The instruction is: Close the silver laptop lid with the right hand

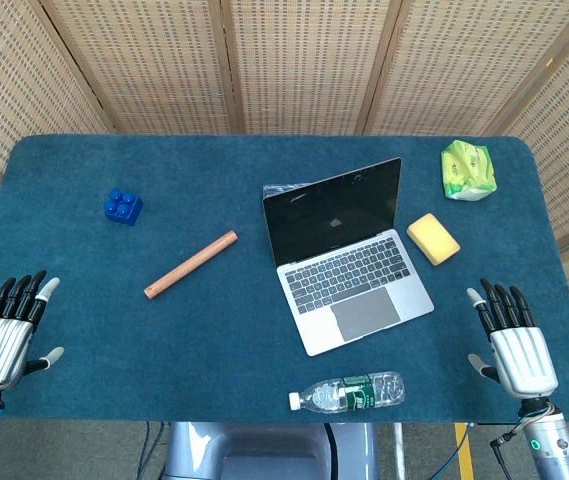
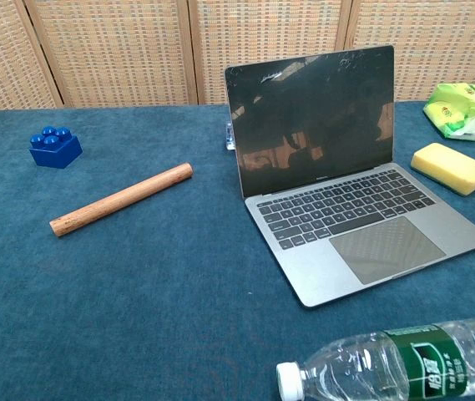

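The silver laptop (image 1: pixel 349 262) (image 2: pixel 346 184) stands open in the middle of the blue table, its dark screen upright and its keyboard facing me. My right hand (image 1: pixel 512 340) hovers above the table's front right edge, fingers spread and holding nothing, a good way right of the laptop. Above the front left edge my left hand (image 1: pixel 9 330) hovers open in the same way. Neither hand shows in the chest view.
A yellow sponge (image 1: pixel 433 238) (image 2: pixel 452 167) lies right of the laptop, a green packet (image 1: pixel 468 170) (image 2: pixel 465 109) behind it. A water bottle (image 1: pixel 349 392) (image 2: pixel 404 363) lies in front. Left of the laptop are a wooden rod (image 1: pixel 190 264) (image 2: pixel 121 199) and a blue block (image 1: pixel 122 206) (image 2: pixel 54 147).
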Available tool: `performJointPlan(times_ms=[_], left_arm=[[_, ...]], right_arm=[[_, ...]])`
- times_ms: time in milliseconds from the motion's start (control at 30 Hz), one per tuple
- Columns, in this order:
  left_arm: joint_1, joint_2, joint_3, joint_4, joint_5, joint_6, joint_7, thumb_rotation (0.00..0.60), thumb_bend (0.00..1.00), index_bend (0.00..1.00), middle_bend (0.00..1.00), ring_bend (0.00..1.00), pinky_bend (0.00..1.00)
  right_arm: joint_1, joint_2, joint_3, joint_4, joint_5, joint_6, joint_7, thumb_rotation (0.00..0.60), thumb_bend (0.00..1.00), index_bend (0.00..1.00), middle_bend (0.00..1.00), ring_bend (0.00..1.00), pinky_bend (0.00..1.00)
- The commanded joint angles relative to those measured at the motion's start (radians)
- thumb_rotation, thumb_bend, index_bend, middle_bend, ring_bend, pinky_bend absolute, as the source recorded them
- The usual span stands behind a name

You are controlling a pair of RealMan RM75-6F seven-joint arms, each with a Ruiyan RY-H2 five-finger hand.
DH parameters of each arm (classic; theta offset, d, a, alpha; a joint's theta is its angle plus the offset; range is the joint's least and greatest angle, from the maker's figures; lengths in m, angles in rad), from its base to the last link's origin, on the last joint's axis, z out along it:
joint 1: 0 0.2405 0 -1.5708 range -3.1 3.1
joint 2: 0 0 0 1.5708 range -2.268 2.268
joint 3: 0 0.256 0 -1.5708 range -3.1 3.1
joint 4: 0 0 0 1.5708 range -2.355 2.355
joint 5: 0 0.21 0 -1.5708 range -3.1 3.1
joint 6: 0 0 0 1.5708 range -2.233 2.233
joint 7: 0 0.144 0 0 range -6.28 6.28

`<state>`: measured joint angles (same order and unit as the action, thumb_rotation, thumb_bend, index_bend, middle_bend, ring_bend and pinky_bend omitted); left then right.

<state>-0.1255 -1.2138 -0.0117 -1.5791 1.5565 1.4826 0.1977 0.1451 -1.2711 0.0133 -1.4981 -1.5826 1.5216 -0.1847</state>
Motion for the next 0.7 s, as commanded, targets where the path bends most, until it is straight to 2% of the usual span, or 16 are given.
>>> performJointPlan(times_ms=[33,700], left_arm=[[0.001,0.000,0.001,-0.001,0.002,0.001,0.001,0.600,0.08,0.00,0.00,0.00,0.00],[0.004,0.002,-0.001,-0.002,0.004,0.008,0.000,0.600,0.08,0.00,0.00,0.00,0.00]], right_arm=[[-0.001,-0.001,0.001,0.001,-0.001,-0.001,-0.001,0.600,0.16,0.00,0.00,0.00,0.00],[-0.008,0.001,0.010,-0.001,-0.011,0.000,0.007,0.600,0.16,0.00,0.00,0.00,0.00]])
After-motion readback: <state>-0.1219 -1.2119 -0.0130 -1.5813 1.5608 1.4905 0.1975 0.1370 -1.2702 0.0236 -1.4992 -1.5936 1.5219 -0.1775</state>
